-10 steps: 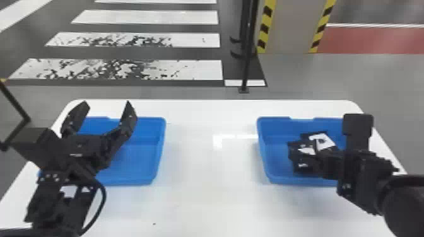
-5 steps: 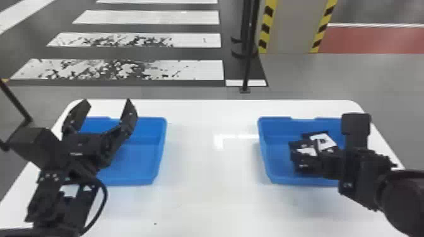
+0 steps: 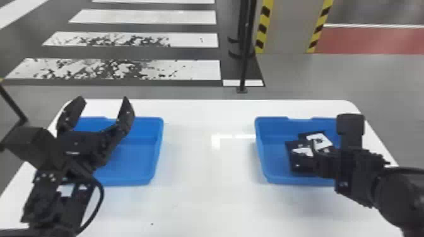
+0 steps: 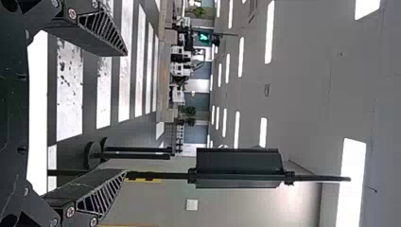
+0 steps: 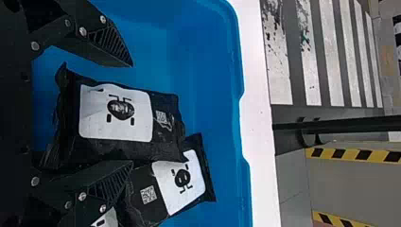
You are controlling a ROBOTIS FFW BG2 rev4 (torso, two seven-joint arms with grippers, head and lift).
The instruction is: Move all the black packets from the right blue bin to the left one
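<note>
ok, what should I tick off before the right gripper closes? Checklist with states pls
1. Right gripper open: ok.
2. Packet between its fingers: ok, the upper packet lies there in the right wrist view.
3. Packet gripped: not ok, there's a gap to one finger.
4. Second packet separate: not ok, the upper packet overlaps it.
5. Left gripper out of the way of left bin: not ok, it hides part of the bin in the head view.
6. Packet count in right bin: cannot tell, right arm in the way.
</note>
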